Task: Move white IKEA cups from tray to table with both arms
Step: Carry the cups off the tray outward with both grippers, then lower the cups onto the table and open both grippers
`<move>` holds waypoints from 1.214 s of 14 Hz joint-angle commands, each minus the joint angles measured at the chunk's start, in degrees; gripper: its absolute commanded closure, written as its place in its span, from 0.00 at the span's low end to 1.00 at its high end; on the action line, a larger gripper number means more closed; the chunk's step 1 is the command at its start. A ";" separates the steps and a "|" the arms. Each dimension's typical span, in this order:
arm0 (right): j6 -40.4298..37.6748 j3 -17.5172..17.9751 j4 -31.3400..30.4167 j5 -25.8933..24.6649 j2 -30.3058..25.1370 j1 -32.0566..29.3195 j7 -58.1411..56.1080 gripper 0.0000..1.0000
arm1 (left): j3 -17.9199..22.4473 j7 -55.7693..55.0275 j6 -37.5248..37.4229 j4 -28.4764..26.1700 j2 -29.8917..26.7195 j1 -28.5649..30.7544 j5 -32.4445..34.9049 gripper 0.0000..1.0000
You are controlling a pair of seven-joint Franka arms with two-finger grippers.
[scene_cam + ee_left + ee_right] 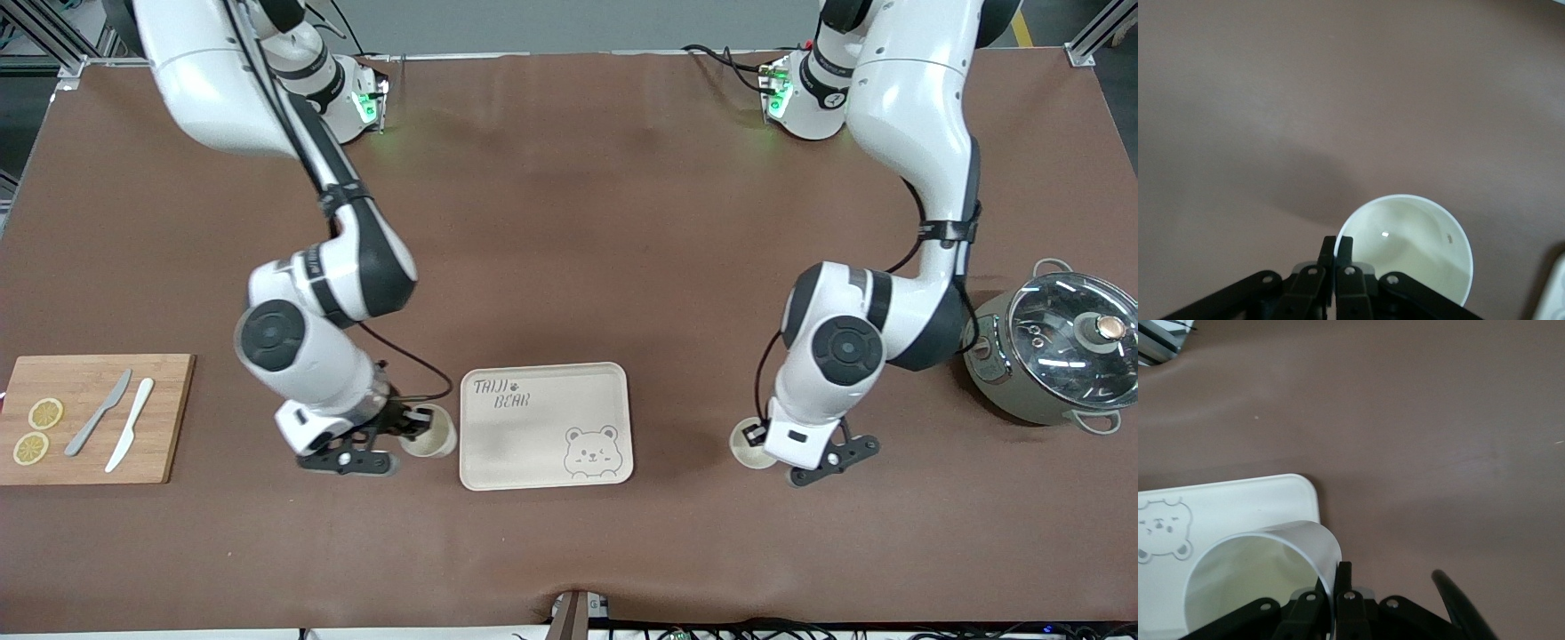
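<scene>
Pinching rims, the left gripper (1336,248) and right gripper (1337,577) each clamp a small off-white tapered cup (1408,243) (1258,577), at three and nine o'clock of the cream bear-printed tray (544,427).

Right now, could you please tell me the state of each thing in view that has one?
Right gripper: shut on the rim of a tilted white cup beside the bear tray.
Left gripper: shut on the rim of the other white cup, upright.
Bear tray: nothing on it.
Pot: glass lid on.

The left gripper (1336,248) is pinched on the rim of a white cup (1411,243). The cup is upright over the brown table (1305,100).
</scene>
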 commanded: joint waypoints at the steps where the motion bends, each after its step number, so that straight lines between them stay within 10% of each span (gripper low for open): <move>1: -3.18 0.99 -1.45 0.40 -2.15 -3.69 -6.80 1.00 | -0.72 4.43 0.71 -3.01 -2.25 3.93 0.44 1.00; 17: 5.85 0.91 -12.95 4.88 -2.33 -18.38 -39.85 1.00 | -0.90 18.60 13.55 -8.99 0.48 14.22 -0.44 1.00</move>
